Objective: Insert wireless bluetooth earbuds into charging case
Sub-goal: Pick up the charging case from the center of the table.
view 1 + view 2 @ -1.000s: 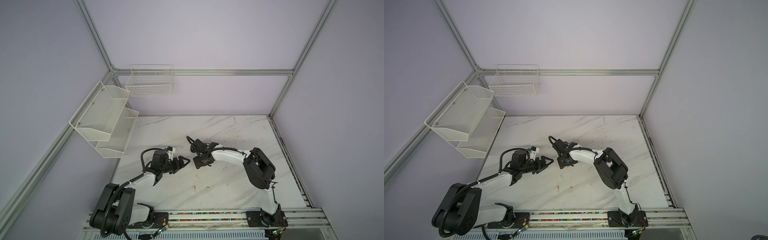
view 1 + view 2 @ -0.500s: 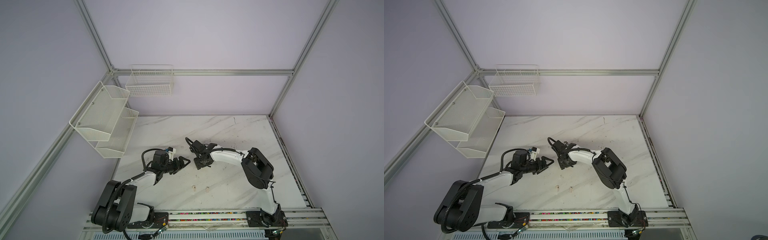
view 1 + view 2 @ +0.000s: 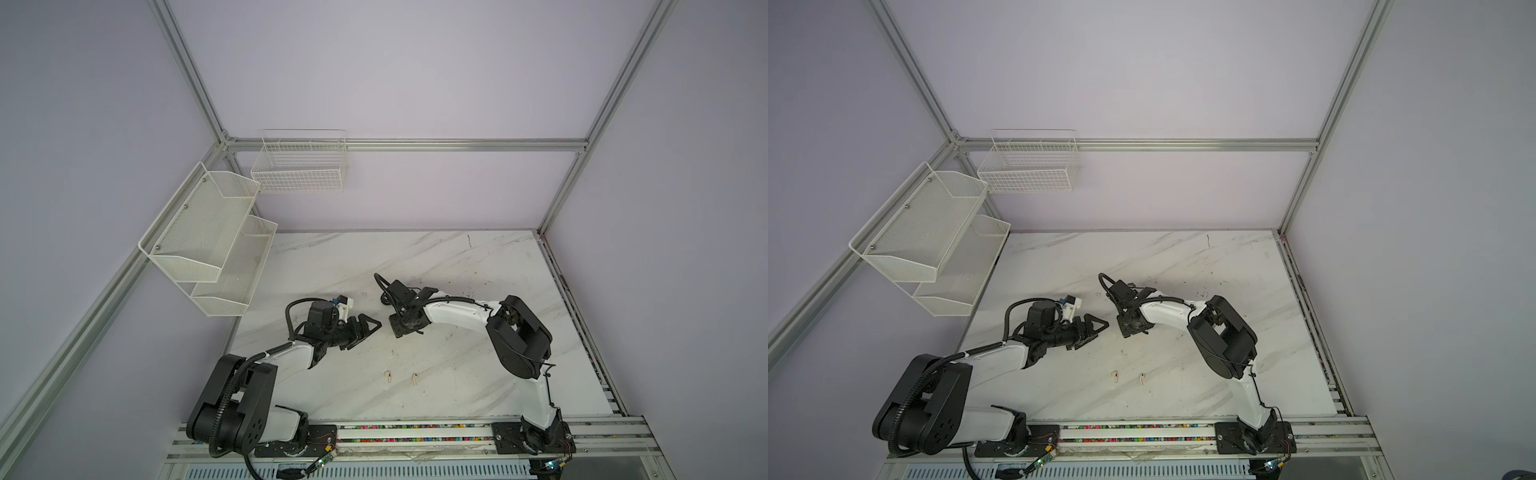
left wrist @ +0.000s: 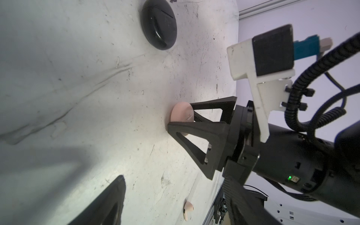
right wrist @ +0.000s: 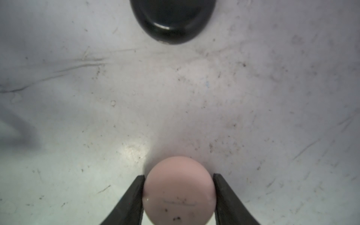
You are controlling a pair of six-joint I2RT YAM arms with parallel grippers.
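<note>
at mid-frame in both top views, our right gripper (image 5: 178, 178) points down at the table (image 3: 457, 257). its wrist view shows both fingers (image 5: 134, 191) pressed against the sides of a pink case (image 5: 178, 194), open only as wide as the case. a black case (image 5: 172, 21) lies apart from it. our left gripper (image 3: 368, 329), just left, hangs wide open and empty. two pale earbuds (image 3: 388, 376) lie at lower centre, apart from both grippers.

Scuffed marble table (image 3: 457, 266), pink case (image 5: 179, 187), black case (image 4: 158, 25), pale earbud (image 3: 388, 376), second pale earbud (image 3: 414, 379)
</note>
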